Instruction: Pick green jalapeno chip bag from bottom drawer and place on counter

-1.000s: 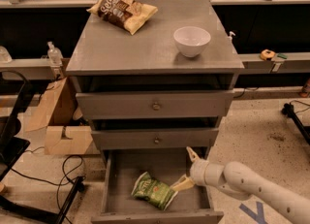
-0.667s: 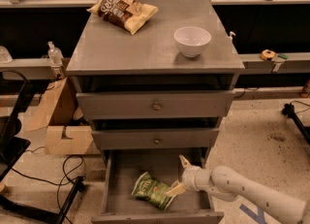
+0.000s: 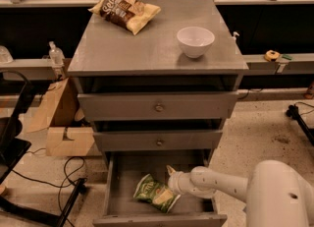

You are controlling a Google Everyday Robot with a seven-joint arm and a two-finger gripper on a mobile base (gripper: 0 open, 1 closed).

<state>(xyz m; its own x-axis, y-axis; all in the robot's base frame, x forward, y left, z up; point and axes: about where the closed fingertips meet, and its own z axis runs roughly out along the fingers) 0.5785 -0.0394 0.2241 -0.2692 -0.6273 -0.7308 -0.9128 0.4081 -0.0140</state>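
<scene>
My smooth white arm (image 3: 221, 184) reaches in from 4 o'clock, and my claw (image 3: 171, 181) sits low inside the bottom drawer (image 3: 126, 172), a plain flat-floored grey wooden box pulled open. The claw is released. The green jalapeno chip bag (image 3: 155, 192), small and crinkly, lies on the drawer floor at the claw's 8 o'clock, touching or just beside it. Beyond are two shallower grey drawers (image 3: 196, 107) with round knobs. On the flat grey counter (image 3: 137, 44) a round white bowl (image 3: 195, 41) stands at 2 o'clock and a puffy brown-and-yellow chip bag (image 3: 125, 11) lies at 11 o'clock.
</scene>
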